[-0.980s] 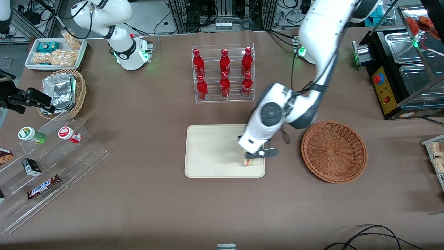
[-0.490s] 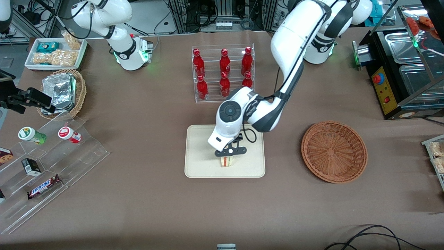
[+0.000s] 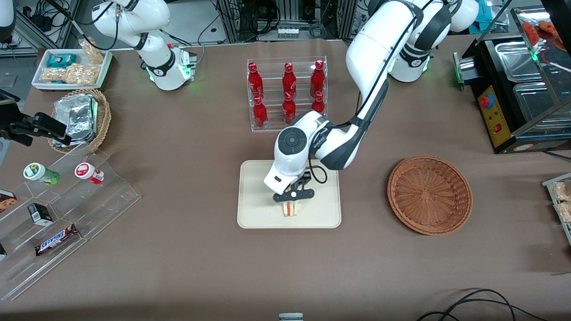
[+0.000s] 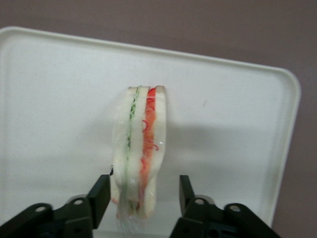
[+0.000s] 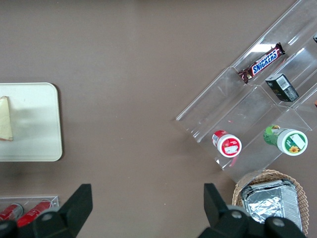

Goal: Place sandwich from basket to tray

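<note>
The left arm (image 3: 366,80) reaches down toward the front camera, elbow bent, wrist (image 3: 292,147) tilted downward; its gripper (image 3: 292,201) hangs low, fingers (image 4: 100,194) spread apart, touching nothing.

We are seeing only part of the tray (image 3: 254,196) in the front view, because the working arm is covering its 1 o'clock stretch. The claw (image 3: 292,199) is hiding the upper part of the sandwich (image 3: 291,209) there. In the left wrist view the picture edge is cutting off the claw (image 4: 141,198) body, leaving just two dark fingers (image 4: 100,194) with gaps beside the wrap. In the right wrist view the edge is cropping the sandwich (image 5: 5,119) and the tray (image 5: 44,144). The arm is also masking some bottles (image 3: 317,100) in the rack.
</note>
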Controlling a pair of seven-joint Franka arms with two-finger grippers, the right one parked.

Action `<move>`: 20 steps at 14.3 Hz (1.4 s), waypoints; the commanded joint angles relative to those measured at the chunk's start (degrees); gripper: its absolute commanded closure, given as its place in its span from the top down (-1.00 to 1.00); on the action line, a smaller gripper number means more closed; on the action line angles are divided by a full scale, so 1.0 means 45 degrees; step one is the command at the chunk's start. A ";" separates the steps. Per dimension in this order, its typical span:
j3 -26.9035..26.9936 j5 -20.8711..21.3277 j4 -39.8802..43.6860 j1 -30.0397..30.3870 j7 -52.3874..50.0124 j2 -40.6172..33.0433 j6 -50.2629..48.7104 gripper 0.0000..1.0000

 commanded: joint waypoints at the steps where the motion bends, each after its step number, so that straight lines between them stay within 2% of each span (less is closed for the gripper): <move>1: 0.0202 0.0220 -0.0760 -0.0116 -0.0210 -0.1920 -0.0967 1.00; 6: 0.0357 0.0220 -0.1307 0.0646 -0.0481 -0.4191 -0.4110 1.00; 8: 0.0748 0.0162 -0.1893 0.1172 -0.0639 -0.4641 -0.4427 1.00; 11: 0.0768 0.0200 -0.3862 0.2497 -0.0289 -0.5849 -0.4527 1.00; 18: 0.0768 0.0025 -0.7985 0.6286 0.6266 -0.9656 -0.4992 1.00; 20: 0.0768 0.0025 -0.8088 0.7089 0.7869 -1.0265 -0.5906 1.00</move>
